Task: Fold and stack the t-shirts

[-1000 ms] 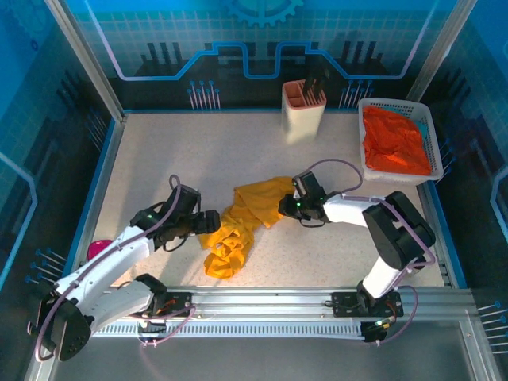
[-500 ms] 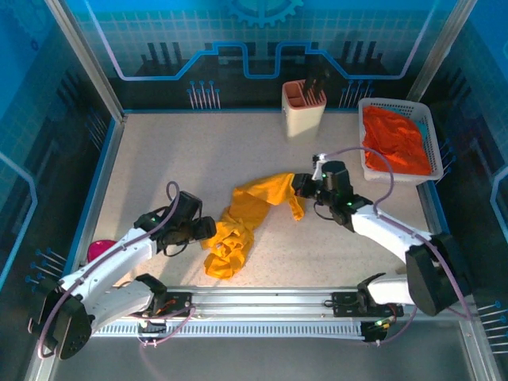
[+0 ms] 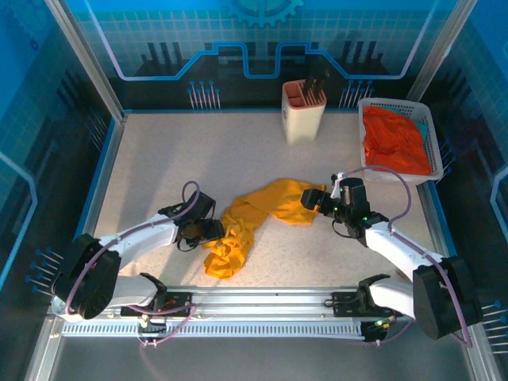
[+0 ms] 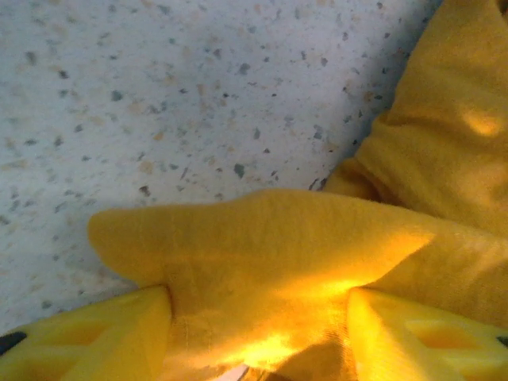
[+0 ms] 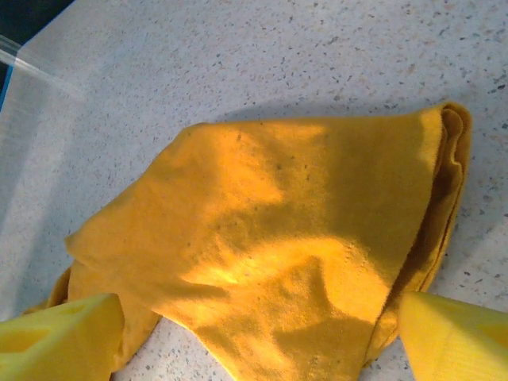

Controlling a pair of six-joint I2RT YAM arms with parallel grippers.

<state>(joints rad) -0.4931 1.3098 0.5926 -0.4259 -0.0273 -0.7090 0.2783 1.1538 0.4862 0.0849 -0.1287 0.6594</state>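
Right gripper (image 3: 320,200) dragged yellow t-shirt (image 3: 274,205) rightward, then opened.

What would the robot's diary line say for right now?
left hand: around yellow shirt edge | right hand: open over yellow shirt | orange shirt: in basket | folding: not done

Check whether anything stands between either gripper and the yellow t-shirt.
Nothing visible does. The left gripper has a fold of the yellow t-shirt right between its jaws, and the right gripper has its open jaws straddling the cloth's other end.
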